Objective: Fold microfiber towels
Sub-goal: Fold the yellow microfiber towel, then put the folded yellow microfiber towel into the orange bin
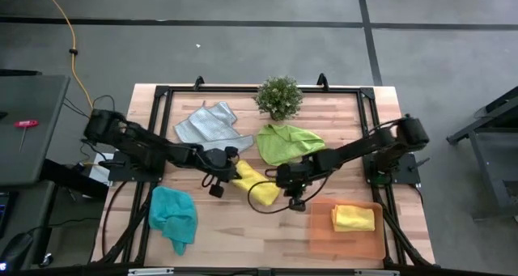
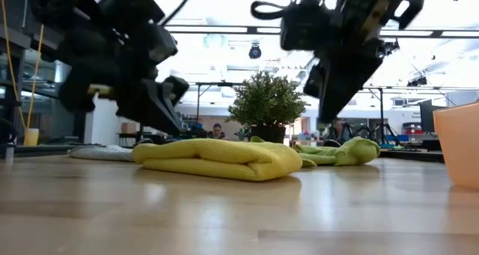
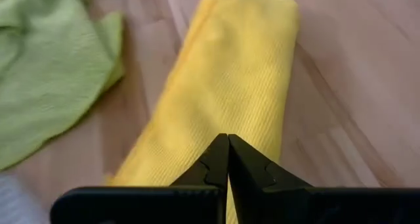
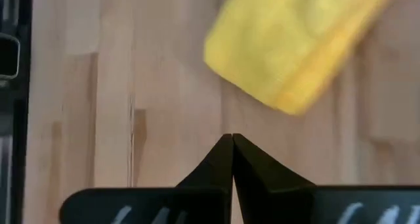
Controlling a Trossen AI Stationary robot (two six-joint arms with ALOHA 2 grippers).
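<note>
Folded yellow towel (image 1: 257,184) at table (image 1: 235,227) centre, left gripper (image 1: 235,164) and right gripper (image 1: 279,177) pinched together empty at its 2 ends, lime towel (image 1: 287,142) and plant (image 1: 279,96) behind, grey towel (image 1: 209,125) beside, teal towel (image 1: 174,215) near front edge, second yellow towel (image 1: 354,218) in orange tray (image 1: 348,242), bare wood between.

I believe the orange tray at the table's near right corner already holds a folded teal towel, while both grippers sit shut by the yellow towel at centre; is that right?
Not quite: the towel in the orange tray is a folded yellow towel, as the high view shows. The teal towel lies crumpled near the left. The left gripper and right gripper are indeed shut by the centre yellow towel.
</note>
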